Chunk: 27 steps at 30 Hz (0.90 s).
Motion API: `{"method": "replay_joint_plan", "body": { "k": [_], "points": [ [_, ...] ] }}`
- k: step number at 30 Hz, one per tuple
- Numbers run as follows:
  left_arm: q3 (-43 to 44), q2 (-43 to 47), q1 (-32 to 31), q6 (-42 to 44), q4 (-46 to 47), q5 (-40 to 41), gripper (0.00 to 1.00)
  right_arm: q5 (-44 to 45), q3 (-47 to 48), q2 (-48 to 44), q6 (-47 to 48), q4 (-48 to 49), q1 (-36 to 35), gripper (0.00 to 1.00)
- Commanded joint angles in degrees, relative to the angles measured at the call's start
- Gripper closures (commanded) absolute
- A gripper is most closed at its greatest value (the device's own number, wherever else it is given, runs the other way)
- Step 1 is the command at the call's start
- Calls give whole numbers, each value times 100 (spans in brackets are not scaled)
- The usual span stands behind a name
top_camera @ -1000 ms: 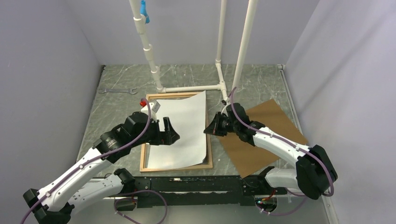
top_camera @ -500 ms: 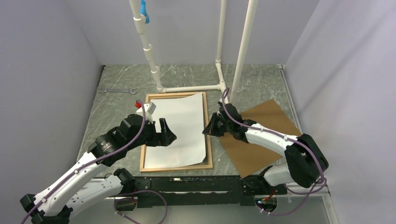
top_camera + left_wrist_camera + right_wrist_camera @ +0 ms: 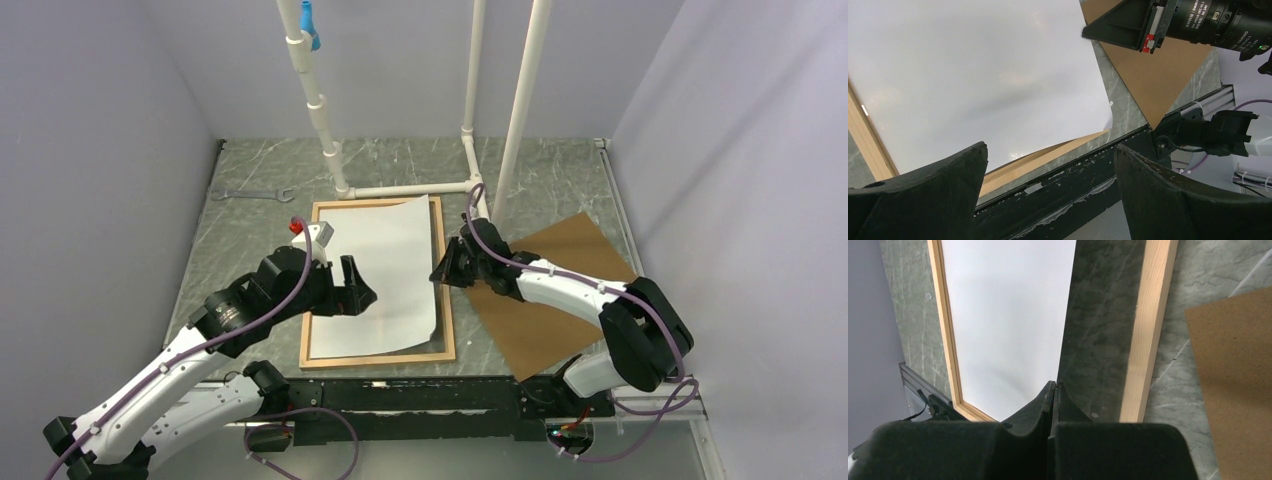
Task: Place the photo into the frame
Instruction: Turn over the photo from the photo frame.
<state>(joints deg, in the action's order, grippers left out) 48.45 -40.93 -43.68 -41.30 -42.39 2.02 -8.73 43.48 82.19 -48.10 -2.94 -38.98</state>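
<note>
The photo lies blank white back up over the light wooden frame in the middle of the table. My right gripper is shut on the photo's right edge and holds that edge a little above the frame. In the right wrist view the shut right gripper pinches the sheet's edge, with the photo to its left and the frame's right strip beyond a band of bare table. My left gripper hovers open over the photo's left part. In the left wrist view the left gripper holds nothing.
A brown hardboard panel lies right of the frame, under the right arm. White pipes stand just behind the frame. A wrench lies at the back left. A black rail runs along the near edge, and grey walls close both sides.
My right gripper has moved left with the photo's right edge, bringing the sheet inside the frame's right strip. The left gripper drew back slightly to the left and stayed open.
</note>
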Motion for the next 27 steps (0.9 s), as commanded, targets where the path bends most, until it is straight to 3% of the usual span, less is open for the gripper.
{"method": "replay_joint_plan", "body": {
  "k": [1, 5, 7, 10, 13, 15, 18, 27],
  "points": [
    [-48, 94, 26, -19, -7, 123, 1, 145, 73, 15, -61, 384, -133, 100],
    [-54, 70, 25, -19, -23, 106, 1, 206, -14, 38, -143, 399, -211, 100],
    [-75, 72, 22, -34, -31, 114, 1, 290, -72, 28, -179, 355, -239, 94],
    [-119, 100, 23, -53, -21, 122, 1, 524, -83, -72, -184, 100, -250, 68],
    [-176, 135, 25, -70, 3, 118, 1, 840, -25, -243, -154, -341, -250, 26],
    [-187, 137, 22, -88, -35, 161, 1, 1065, 36, -390, -97, -605, -263, 15],
    [-238, 106, 21, -89, -30, 137, 1, 1172, 80, -568, -6, -926, -283, 10],
    [-465, -363, 23, 44, 299, -368, 1, 1013, -266, -1051, 3, -1258, -310, 10]
  ]
}}
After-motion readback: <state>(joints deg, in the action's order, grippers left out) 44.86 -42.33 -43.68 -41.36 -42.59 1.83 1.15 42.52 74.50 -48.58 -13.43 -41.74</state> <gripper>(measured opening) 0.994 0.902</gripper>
